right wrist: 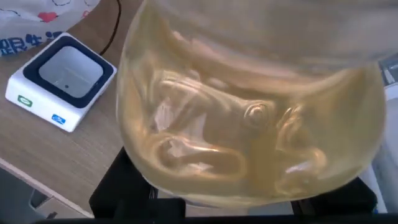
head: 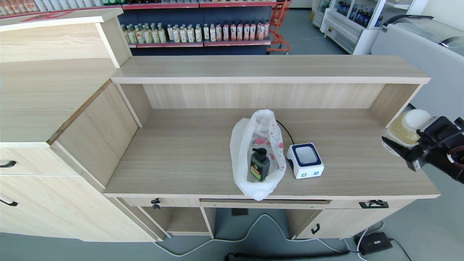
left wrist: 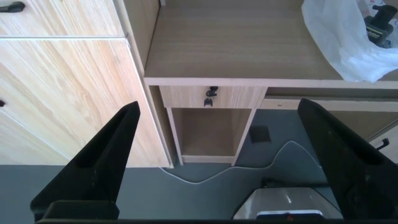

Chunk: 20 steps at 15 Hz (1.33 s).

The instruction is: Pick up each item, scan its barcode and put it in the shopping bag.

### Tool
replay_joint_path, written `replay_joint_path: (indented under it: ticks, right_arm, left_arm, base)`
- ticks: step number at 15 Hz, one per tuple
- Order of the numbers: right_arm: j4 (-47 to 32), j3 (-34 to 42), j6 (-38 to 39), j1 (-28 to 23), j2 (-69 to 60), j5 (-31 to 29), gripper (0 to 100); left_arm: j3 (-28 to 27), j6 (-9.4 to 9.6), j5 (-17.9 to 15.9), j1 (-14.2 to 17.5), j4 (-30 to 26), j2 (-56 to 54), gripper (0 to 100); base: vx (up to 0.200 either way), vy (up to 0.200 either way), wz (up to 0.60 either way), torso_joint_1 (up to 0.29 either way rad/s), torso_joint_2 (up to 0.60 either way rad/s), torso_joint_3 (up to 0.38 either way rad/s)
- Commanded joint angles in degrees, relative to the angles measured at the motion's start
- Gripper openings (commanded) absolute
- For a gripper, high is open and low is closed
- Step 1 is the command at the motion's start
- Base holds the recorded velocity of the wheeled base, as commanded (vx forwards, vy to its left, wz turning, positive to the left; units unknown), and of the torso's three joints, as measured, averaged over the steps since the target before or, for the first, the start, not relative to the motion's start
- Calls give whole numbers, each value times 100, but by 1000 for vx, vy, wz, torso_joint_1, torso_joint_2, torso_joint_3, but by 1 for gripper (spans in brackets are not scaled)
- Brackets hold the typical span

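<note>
My right gripper [head: 402, 145] is shut on a clear bottle of yellowish liquid with a white cap [head: 407, 128], held in the air just off the counter's right end. The same bottle [right wrist: 249, 112] looms close in the right wrist view. A white shopping bag [head: 253, 152] stands open at the counter's middle with a dark pump bottle [head: 259, 165] inside. To the right of the bag sits the white barcode scanner [head: 305, 160], also in the right wrist view [right wrist: 62, 81]. My left gripper [left wrist: 217, 155] hangs open, high out before the counter's left front, over the floor.
The wooden checkout counter [head: 188, 159] has a raised back ledge [head: 268, 69] and side walls. A taller cabinet [head: 43, 101] stands at the left. Drawers with black handles [head: 373, 204] sit under the front edge. Cables and a power brick [head: 373, 243] lie on the floor.
</note>
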<state>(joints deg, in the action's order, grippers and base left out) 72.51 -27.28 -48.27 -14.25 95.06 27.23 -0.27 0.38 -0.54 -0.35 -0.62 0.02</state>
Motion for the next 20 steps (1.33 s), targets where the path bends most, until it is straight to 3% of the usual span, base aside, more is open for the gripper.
replay_joint_path:
  ticks: [1, 4, 9, 15, 20]
  right_arm:
    - [466, -32, -367, -51, 619, 28, 0]
    - [712, -84, -921, -51, 856, 107, 0]
    - [1011, -418, -1527, 54, 1392, 502, 0]
    - [1354, -858, -2239, 63, 2359, 1618, 0]
    - [1301, -954, -2538, 133, 2878, 1891, 0]
  left_arm:
    - [0, -3, 1, 0, 1, -2, 100]
    - [0, 6, 1, 0, 1, -2, 100]
    - [0, 6, 1, 0, 1, -2, 100]
    - [0, -3, 1, 0, 1, -2, 100]
    - [0, -3, 1, 0, 1, -2, 100]
  base:
    - [0, 0, 0, 0, 0, 0]
    - [0, 0, 0, 0, 0, 0]
    - [0, 0, 600, 0, 0, 3]
    - [0, 0, 0, 0, 0, 0]
    - [0, 0, 0, 0, 0, 0]
